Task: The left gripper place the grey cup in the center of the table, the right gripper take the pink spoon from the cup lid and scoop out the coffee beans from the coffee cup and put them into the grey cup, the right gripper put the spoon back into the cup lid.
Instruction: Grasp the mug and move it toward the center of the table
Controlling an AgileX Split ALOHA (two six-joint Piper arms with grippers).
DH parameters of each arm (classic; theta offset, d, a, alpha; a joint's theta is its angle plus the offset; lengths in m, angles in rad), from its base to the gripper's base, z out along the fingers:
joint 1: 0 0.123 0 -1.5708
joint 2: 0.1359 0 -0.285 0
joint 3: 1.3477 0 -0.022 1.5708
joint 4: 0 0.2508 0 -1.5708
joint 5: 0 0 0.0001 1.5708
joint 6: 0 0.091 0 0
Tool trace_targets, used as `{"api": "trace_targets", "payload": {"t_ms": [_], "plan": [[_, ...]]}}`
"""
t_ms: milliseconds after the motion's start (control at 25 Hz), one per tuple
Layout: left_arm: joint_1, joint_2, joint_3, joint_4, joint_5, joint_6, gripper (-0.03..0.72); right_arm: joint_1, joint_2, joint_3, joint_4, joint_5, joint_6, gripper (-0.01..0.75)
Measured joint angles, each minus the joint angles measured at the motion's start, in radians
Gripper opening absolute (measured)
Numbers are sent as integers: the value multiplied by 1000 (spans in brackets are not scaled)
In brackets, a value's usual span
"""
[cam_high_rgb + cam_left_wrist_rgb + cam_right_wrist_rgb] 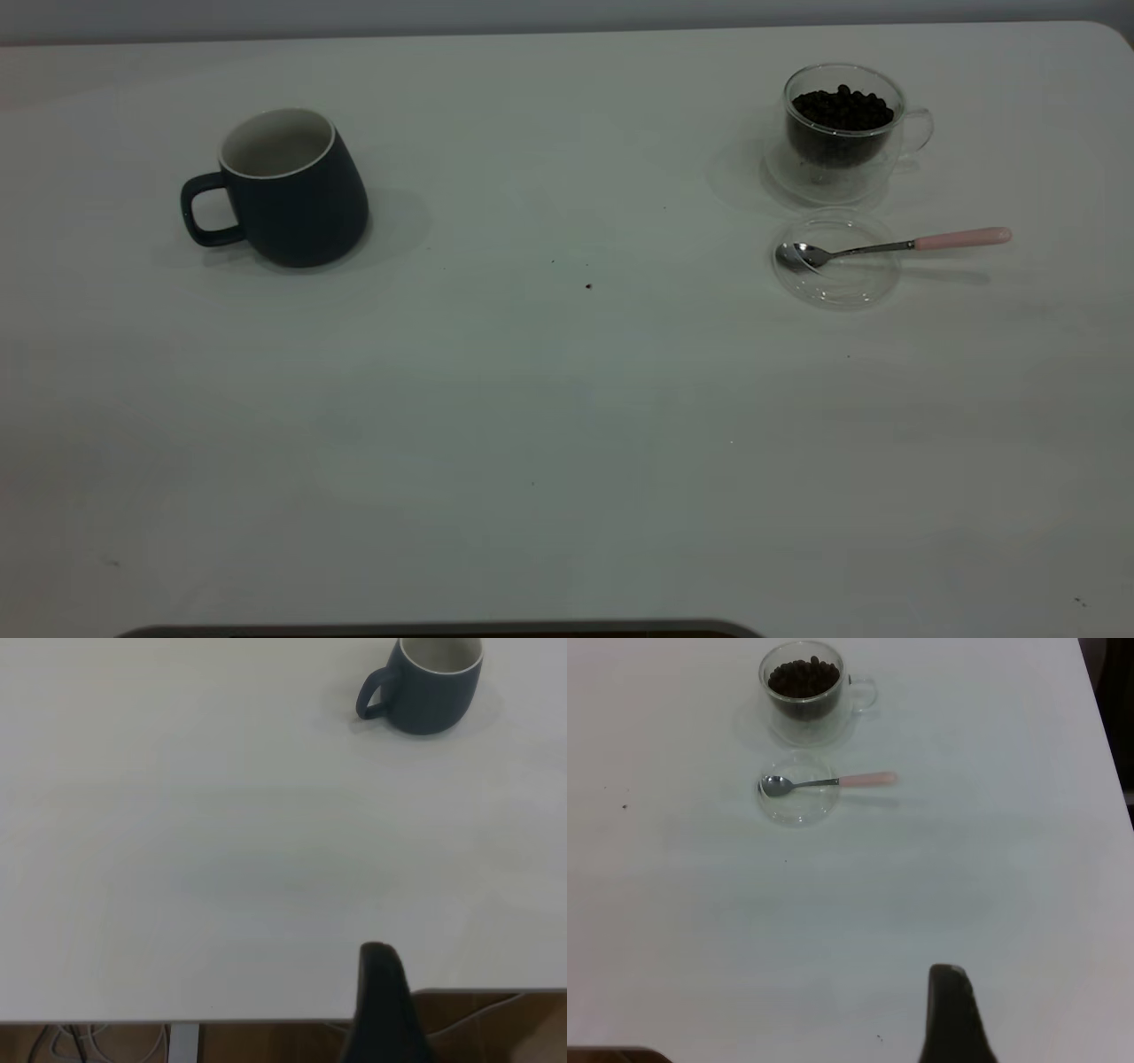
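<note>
From my station I count two drinking vessels on the one table (567, 425): one grey cup (288, 190) and one coffee cup (842, 133) of clear glass. Each has one handle. I see one heap of coffee beans (842, 108), all inside the glass cup; the beans are too many and too small for me to count singly. There is one cup lid (837, 270) and one pink spoon (886, 246). A few tiny dark specks (588, 286) dot the tabletop. In each wrist view I see one dark finger: one of the left gripper (383, 1010) and one of the right gripper (952, 1014).
</note>
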Motion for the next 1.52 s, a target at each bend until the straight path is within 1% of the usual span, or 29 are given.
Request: {"api": "trace_targets", "payload": {"t_ms": [960,1240,1400,1520], "plan": [[0,0,0,0,-1,0,569,0,0,0,0,0,0,537],[0,8,-10,-30,-2,24,569,0,0,0,0,0,0,537],[0,149,-91,-38,-5,44,569,0,0,0,0,0,0,537],[0,343,-161,-46,-42,96,569,0,0,0,0,0,0,537]]}}
